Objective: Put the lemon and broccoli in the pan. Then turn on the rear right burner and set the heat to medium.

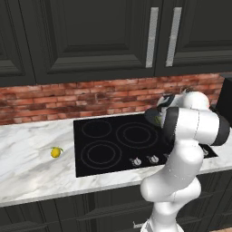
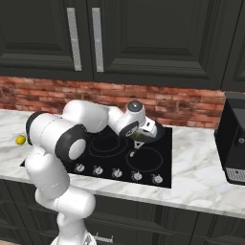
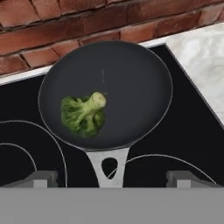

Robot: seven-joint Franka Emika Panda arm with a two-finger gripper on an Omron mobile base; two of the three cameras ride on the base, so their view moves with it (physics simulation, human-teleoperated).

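The bench (image 1: 27,167) is white marble with grey veins. The lemon (image 1: 55,152) sits on it, well to the left of the black stove top (image 1: 113,149), with nothing touching it. Behind runs a red brick wall (image 1: 68,97), and dark cupboards (image 1: 90,36) with long silver handles hang above. A row of small knobs (image 2: 117,173) lines the stove's front edge. At the stove's back right corner sits the pan (image 3: 131,87), and the broccoli (image 3: 84,114) lies inside it, left of the middle. The end effector (image 3: 111,179) hangs above the pan handle, spread wide and holding nothing. A black box (image 2: 232,143) stands at the far right
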